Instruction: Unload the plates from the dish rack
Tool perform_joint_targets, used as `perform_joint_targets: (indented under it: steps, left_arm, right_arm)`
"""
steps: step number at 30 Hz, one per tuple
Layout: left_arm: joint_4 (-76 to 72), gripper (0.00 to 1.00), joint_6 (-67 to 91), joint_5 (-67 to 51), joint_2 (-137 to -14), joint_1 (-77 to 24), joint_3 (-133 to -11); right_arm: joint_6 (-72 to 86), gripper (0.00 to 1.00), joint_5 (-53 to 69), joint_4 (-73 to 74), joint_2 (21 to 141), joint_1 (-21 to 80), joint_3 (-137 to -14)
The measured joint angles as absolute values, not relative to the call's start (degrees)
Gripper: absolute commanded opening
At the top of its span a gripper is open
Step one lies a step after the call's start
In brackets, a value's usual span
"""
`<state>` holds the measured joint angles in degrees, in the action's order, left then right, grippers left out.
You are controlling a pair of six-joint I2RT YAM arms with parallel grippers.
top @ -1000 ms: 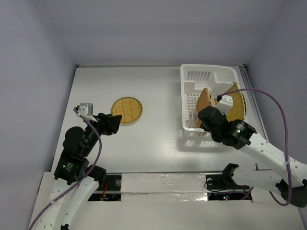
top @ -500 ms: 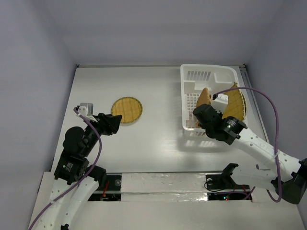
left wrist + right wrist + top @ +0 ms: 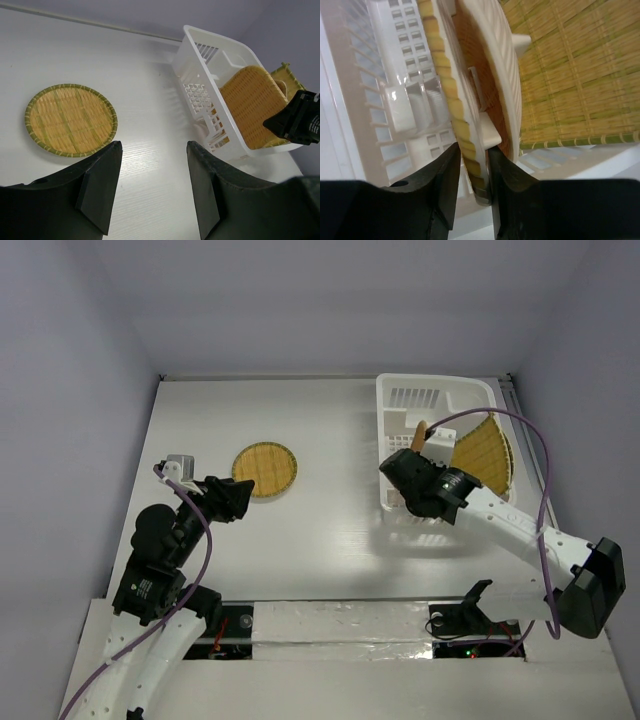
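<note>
Between the narrow-set fingers of the right gripper point(image 3: 474, 165) stands the edge of a rounded-square plate point(image 3: 252, 107), pinched on both faces. This tan woven plate stands on edge inside the dish rack point(image 3: 437, 400), a white slatted basket on the table point(image 3: 330, 530). In the right wrist view the rack's slatted wall and grid floor lie to the left of the fingers. To their right, just behind the held plate, a large square plate point(image 3: 570, 75) with a green-yellow grid leans in the same basket, its upper edge resting out over the far rim. From above, the right gripper point(image 3: 408, 465) reaches in over the rack's near left corner.

The left gripper point(image 3: 152, 165) hovers above the bare table with its two dark fingers point(image 3: 100, 185) spread wide and nothing between them. Ahead of it and a little to its left lies a small round plate point(image 3: 70, 120), flat on the table, woven tan with a greenish rim. This plate is well apart from the rack, which sits ahead and to the right of the left gripper.
</note>
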<state>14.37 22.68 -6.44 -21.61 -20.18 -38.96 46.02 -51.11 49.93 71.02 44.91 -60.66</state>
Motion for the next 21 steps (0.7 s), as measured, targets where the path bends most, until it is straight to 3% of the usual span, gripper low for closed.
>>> perform_joint_targets:
  steps: [9, 21]
  left_arm:
    - [14.4, 0.52, 22.7, -6.6, -21.6, -20.2, -39.0]
    - [14.4, 0.52, 22.7, -7.0, -21.6, -20.2, -39.0]
  right_arm:
    - [44.1, 0.01, -54.3, 52.2, 72.8, 44.9, -63.4]
    - [42.8, 0.00, -55.8, 53.6, 70.6, 44.9, -64.5]
